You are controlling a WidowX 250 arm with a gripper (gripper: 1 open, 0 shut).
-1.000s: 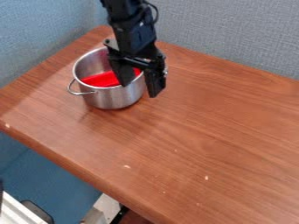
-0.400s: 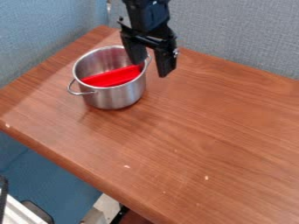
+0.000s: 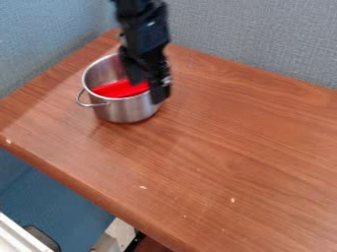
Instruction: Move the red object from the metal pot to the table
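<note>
In the camera view, taken as a clock face, the metal pot (image 3: 125, 109) stands upright on the reddish-brown wooden tabletop (image 3: 224, 148), between 10 and 11 o'clock from the centre. Its thin wire handle (image 3: 82, 97) sticks out at the pot's own 9 o'clock. The red object (image 3: 118, 90) lies inside the pot, bright against the shiny steel, with its end towards 3 o'clock hidden behind the dark claw (image 3: 149, 90). The black arm (image 3: 141, 20) comes in from the picture's 12 o'clock, a little towards 11, and is somewhat blurred. The claw is at the pot's 1 to 3 o'clock side, its jaws at most a little apart, and nothing shows gripped between them. One finger is over the pot's opening, the other by the rim towards 3 o'clock; whether either touches the pot or the red object, I cannot tell. A grey textured wall (image 3: 263, 34) runs behind the tabletop from 12 to 2 o'clock, and a bluish panel (image 3: 46, 44) fills 10 to 11 o'clock. A white-edged thing (image 3: 19, 239) is cut off between 7 and 8 o'clock
</note>
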